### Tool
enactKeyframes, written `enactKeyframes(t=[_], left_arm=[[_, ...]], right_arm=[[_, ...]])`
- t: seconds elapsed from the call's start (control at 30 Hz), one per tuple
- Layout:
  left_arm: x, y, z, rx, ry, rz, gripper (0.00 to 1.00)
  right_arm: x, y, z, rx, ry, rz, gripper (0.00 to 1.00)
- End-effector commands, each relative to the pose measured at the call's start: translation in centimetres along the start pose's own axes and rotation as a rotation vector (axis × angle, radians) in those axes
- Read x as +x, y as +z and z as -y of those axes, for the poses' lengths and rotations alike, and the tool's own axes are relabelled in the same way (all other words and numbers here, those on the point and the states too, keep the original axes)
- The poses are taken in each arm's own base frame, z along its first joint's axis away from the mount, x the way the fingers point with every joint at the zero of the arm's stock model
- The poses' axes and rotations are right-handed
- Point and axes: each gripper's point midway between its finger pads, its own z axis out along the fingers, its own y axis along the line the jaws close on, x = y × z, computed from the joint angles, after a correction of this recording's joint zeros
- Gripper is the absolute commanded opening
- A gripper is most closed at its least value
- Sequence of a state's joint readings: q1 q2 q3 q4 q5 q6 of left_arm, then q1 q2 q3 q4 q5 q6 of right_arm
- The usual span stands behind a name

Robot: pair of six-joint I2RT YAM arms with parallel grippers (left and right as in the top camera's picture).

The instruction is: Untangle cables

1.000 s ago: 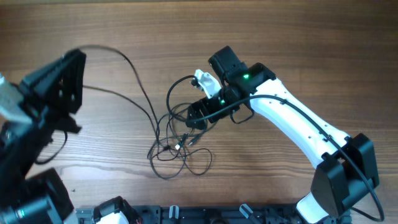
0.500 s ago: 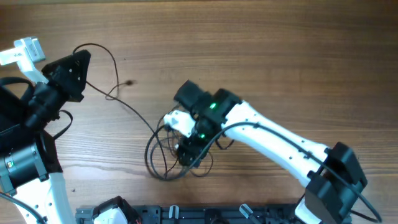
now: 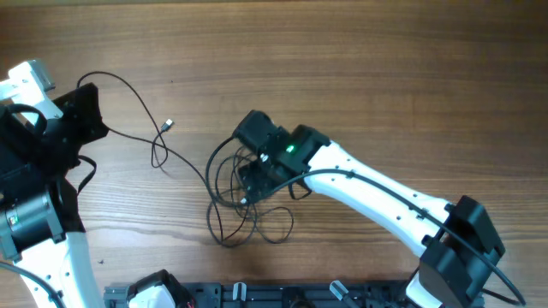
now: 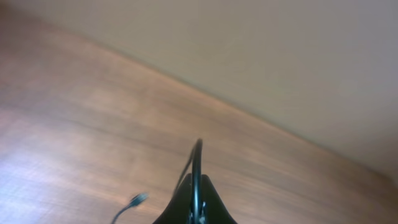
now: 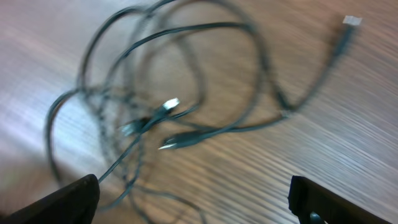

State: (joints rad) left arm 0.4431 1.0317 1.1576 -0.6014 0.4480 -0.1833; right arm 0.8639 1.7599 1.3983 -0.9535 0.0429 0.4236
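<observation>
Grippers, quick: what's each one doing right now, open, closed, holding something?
Left gripper: closed on a black cable that rises from between its fingers.
Right gripper: open, holding nothing, fingers spread over the cable tangle.

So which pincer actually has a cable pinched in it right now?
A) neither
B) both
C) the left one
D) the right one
C: in the left wrist view a black cable rises from the closed left pincer, while the right pincer is spread wide over the tangle, gripping nothing.
</observation>
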Motion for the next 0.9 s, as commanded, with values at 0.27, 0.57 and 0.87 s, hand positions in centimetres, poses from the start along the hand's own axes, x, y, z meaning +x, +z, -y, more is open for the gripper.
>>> enactKeyframes(t=[0.27,0.57,0.87], left_arm=[[1.0,1.8,-3.4,-0.165,0.003,-0.047,0.04],[0.9,-2.4,12.1,0.414,0.188,-0.029,0.04],[-1.6,-12.3,16.6,0.526,0.233,0.166,0.04]], right_arm=[[8.0,-14.5,-4.4,-0.449,-0.291,0.008,1.0],[6.4,-11.3,-10.1,-0.38,-0.474,0.11,1.0],[-2.5,-10.7,-10.2,-0.189,-0.406,0.456,1.0]])
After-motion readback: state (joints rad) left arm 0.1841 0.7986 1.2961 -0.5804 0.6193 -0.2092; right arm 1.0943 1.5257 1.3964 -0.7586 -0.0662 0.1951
